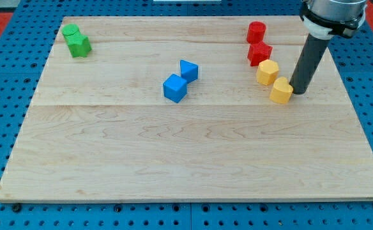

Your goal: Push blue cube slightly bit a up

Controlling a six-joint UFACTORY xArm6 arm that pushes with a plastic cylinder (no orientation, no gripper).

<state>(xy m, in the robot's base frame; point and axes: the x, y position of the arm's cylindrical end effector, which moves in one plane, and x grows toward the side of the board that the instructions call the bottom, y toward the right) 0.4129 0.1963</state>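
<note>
The blue cube (174,88) sits near the middle of the wooden board (186,153), a little above centre. A blue triangular block (188,69) touches its upper right corner. My tip (297,94) rests on the board at the view's right, just right of a yellow block (281,91) and far to the right of the blue cube. The rod rises up to the top right corner of the view.
A second yellow block (267,72) lies up-left of the first. Two red blocks (256,32) (259,53) stand above them. Two green blocks (71,31) (80,45) sit at the top left. A blue pegboard (1,96) surrounds the board.
</note>
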